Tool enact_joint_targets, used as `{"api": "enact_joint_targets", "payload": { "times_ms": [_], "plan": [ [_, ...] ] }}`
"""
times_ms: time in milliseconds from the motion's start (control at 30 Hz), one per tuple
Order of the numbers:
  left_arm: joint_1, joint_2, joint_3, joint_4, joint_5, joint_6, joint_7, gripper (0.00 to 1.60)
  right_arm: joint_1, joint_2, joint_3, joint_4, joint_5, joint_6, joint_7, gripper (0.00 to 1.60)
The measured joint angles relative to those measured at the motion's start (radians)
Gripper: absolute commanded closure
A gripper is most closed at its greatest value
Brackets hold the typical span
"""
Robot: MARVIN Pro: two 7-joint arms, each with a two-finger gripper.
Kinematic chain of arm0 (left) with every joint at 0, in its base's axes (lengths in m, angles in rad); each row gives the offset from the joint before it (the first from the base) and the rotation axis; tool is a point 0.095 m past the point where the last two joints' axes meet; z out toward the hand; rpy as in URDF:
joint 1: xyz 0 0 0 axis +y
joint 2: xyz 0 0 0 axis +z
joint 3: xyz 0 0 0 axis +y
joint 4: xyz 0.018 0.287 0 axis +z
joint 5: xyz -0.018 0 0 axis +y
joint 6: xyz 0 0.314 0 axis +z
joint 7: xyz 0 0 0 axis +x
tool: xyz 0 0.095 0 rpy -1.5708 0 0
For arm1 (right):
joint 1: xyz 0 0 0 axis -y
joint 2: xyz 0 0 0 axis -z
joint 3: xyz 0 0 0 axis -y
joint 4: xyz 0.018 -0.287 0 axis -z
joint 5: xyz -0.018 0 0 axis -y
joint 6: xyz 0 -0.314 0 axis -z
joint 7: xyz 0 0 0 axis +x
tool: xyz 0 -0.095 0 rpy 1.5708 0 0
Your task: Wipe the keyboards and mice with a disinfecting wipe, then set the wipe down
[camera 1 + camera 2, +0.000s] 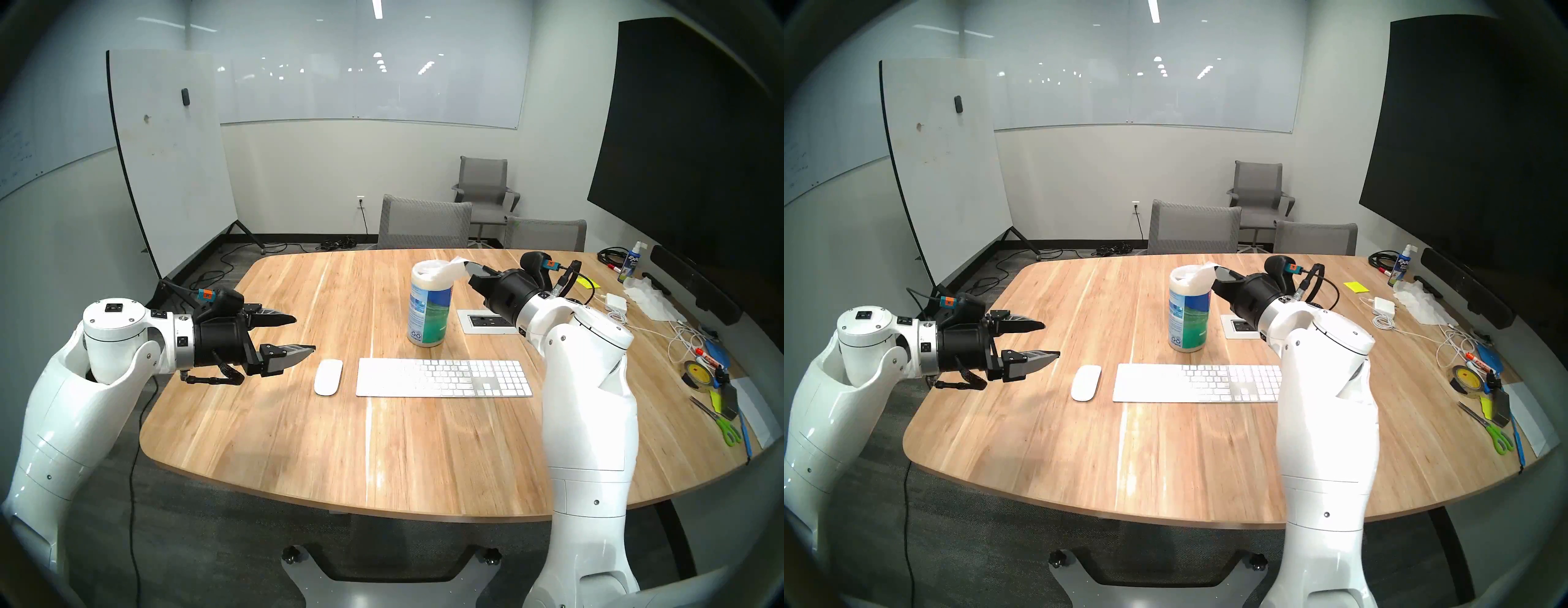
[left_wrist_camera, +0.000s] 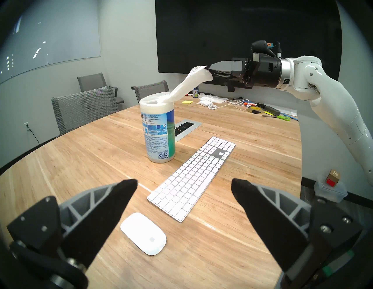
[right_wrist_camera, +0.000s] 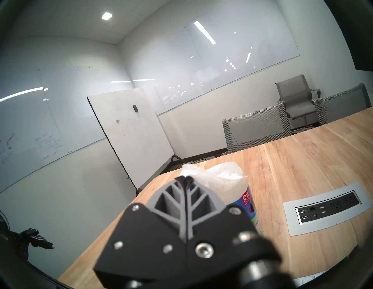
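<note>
Right hand (image 2: 209,69): clenched on wipe (image 2: 181,86), upper centre, stretched taut from canister (image 2: 158,129).
Left hand (image 2: 183,193): released, nearest the mouse (image 2: 143,233).

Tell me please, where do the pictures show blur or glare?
Right wrist view: the wipe and canister are blurred close behind the shut right gripper. Head views: ceiling lights glare on the glass wall board. Left wrist view: sharp keyboard.
</note>
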Motion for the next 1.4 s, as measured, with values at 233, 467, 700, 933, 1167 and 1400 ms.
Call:
{"api": "enact_joint_targets", "payload": {
  "times_ms": [233,467,700,933,1167,1400],
  "plan": [
    [0.000,0.000,0.000,0.000,0.000,0.000,0.000,0.00,0.028,-0.007,0.023,-0.018,0.011,0.025,0.000,1.60],
    [0.000,0.000,0.000,0.000,0.000,0.000,0.000,0.00,0.060,-0.009,0.048,-0.030,0.019,0.055,0.000,1.60],
    [0.000,0.000,0.000,0.000,0.000,0.000,0.000,0.00,0.096,-0.001,0.069,-0.042,0.022,0.084,0.001,1.60],
    [0.000,0.000,0.000,0.000,0.000,0.000,0.000,0.00,0.109,0.048,0.053,-0.045,-0.010,0.130,0.013,1.60],
    [0.000,0.000,0.000,0.000,0.000,0.000,0.000,0.00,0.114,0.102,0.030,-0.004,-0.054,0.156,0.033,1.60],
    [0.000,0.000,0.000,0.000,0.000,0.000,0.000,0.00,0.120,0.151,0.010,0.027,-0.088,0.171,0.060,1.60]
  ]
}}
